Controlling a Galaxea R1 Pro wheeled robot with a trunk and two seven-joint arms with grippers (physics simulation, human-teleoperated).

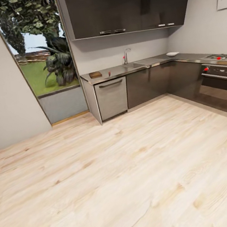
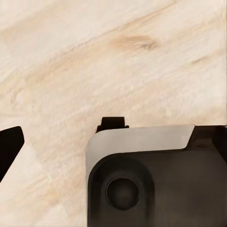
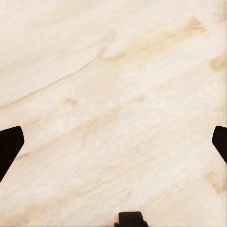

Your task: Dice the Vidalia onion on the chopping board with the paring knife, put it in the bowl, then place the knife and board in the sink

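Where the countertop runs, the bowl looks empty

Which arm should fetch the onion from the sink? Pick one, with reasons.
Right, tentatively. The sink lies right of centre in the head view, with the board and knife to its left. The right gripper hangs open over floor, far from the counter; drive closer first.

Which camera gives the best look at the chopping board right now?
The head view: the chopping board lies on the countertop at its window end, small and far off, left of the sink. Both wrist views look down at wood floor instead.
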